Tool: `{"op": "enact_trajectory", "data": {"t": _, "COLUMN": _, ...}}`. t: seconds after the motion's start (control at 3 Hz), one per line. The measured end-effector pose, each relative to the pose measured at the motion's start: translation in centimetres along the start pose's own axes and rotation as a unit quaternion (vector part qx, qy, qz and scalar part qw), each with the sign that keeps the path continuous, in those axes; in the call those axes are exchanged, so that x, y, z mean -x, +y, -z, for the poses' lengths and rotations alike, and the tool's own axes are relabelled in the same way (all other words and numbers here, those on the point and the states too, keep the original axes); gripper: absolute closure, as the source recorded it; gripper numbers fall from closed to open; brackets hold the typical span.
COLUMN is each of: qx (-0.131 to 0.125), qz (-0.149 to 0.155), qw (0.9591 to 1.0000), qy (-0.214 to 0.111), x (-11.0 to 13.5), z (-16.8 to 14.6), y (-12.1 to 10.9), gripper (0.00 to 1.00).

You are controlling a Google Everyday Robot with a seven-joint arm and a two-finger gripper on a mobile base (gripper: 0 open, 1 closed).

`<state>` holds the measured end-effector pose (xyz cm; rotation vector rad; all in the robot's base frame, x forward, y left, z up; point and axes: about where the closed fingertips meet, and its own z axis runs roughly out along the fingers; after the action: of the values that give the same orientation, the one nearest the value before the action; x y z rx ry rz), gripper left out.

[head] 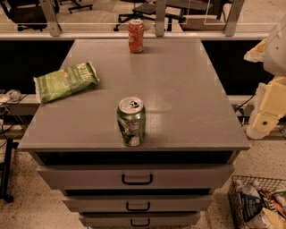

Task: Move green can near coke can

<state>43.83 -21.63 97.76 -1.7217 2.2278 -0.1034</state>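
Note:
The green can (131,121) stands upright near the front edge of the grey cabinet top (178,89), about at its middle. The coke can (136,36) stands upright at the far edge of the top, nearly straight behind the green can and well apart from it. My gripper (264,120) is at the right edge of the view, off the cabinet's right side, on the cream-coloured arm. It is far from both cans and holds nothing that I can see.
A flat green chip bag (66,81) lies on the left side of the top. The cabinet has several drawers (136,178) below. A wire basket (259,203) with packets stands on the floor at the lower right. Office chairs (143,11) are behind a rail.

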Motion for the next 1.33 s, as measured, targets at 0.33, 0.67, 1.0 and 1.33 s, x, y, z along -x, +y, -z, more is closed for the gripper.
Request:
{"op": "enact_trajectory", "data": {"t": 0.33, "qx": -0.001, "qz": 0.001, "qw": 1.0, "qy": -0.003, "x": 0.1, "z": 0.0, "y": 0.0, "gripper": 0.0}}
{"op": "enact_trajectory", "data": {"t": 0.67, "qx": 0.014, "qz": 0.001, "qw": 0.9989, "qy": -0.045, "x": 1.2, "z": -1.6, "y": -0.1, "gripper": 0.0}}
{"op": "enact_trajectory", "data": {"t": 1.0, "qx": 0.059, "qz": 0.012, "qw": 0.988, "qy": -0.142, "x": 4.5, "z": -6.0, "y": 0.3, "gripper": 0.0}}
{"op": "enact_trajectory", "data": {"t": 1.33, "qx": 0.091, "qz": 0.013, "qw": 0.9687, "qy": -0.231, "x": 7.5, "z": -9.2, "y": 1.2, "gripper": 0.0}}
